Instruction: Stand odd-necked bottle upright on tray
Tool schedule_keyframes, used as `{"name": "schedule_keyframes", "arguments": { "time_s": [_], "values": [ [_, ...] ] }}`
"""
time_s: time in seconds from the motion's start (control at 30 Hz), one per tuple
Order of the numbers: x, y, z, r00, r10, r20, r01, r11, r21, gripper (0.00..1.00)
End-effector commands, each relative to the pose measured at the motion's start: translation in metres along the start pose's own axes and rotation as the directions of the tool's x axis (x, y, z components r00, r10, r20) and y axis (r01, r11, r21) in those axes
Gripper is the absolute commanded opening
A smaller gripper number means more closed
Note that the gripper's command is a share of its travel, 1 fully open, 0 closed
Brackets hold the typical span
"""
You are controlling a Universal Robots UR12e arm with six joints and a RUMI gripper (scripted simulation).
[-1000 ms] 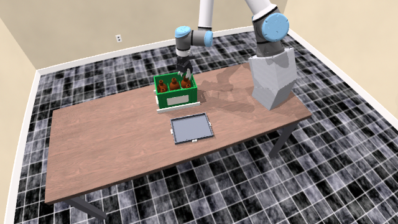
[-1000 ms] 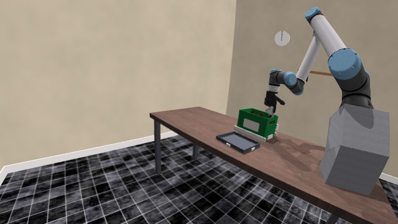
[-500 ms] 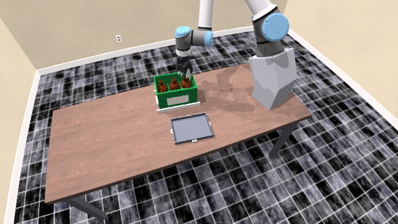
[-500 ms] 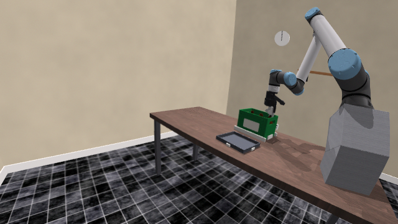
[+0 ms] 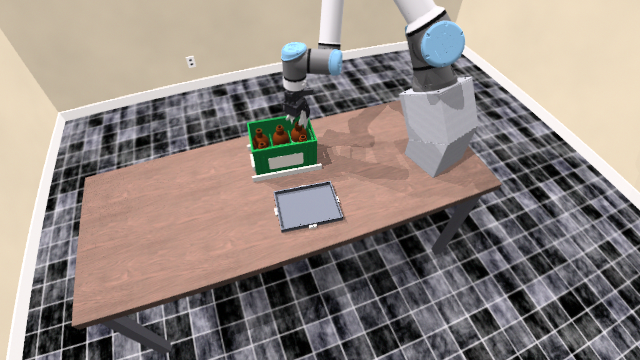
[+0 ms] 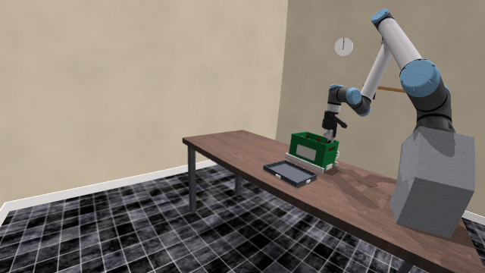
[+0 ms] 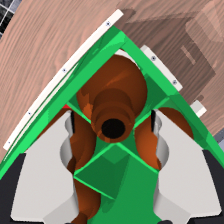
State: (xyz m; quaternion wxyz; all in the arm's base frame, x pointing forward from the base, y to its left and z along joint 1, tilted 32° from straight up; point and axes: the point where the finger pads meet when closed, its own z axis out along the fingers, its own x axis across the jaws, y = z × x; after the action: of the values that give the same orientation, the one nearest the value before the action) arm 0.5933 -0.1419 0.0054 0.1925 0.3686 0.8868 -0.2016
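Wrist view shows our two pale fingers part-spread, one on each side of a brown bottle [image 7: 114, 107] whose open mouth sits nearly centred between them. We see a gap between each pad and the glass, so the gripper [image 7: 113, 167] holds nothing yet. A green divider [image 7: 111, 167] of the crate [image 7: 150, 60] crosses just under the neck, between the 2 fingers.

Moving outward, the top view places the gripper [image 5: 298, 116] over the far right corner cell of the crate [image 5: 285, 159], with other bottles standing in the neighbouring cells. The tray [image 5: 308, 206] lies near the crate's front side on the table [image 5: 165, 225], apart from it and bearing nothing.

We judge the step in hand to be gauging or seizing this neck. To do it well:
1. Keep the mouth centred between the pads before closing.
2. Descend straight down; the divider and crate wall leave little room.
3. Close just below the opening, where necks differ.
4. Lift vertically, since the crate is loose and can drag along.

We cannot tell from these views whether this bottle is the odd one.
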Motion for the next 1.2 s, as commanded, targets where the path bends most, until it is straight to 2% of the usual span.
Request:
{"name": "schedule_keyframes", "arguments": {
  "time_s": [0.0, 0.3, 0.33, 1.17],
  "values": [
    [-0.0003, 0.0002, -0.0004, 1.000, 0.000, 0.001, 0.000, 1.000, -0.001, 0.38],
    [-0.0003, 0.0002, -0.0004, 1.000, 0.000, 0.001, 0.000, 1.000, -0.001, 0.38],
    [-0.0003, 0.0002, -0.0004, 1.000, 0.000, 0.001, 0.000, 1.000, -0.001, 0.00],
    [-0.0003, 0.0002, -0.0004, 1.000, 0.000, 0.001, 0.000, 1.000, -0.001, 0.00]
  ]
}}
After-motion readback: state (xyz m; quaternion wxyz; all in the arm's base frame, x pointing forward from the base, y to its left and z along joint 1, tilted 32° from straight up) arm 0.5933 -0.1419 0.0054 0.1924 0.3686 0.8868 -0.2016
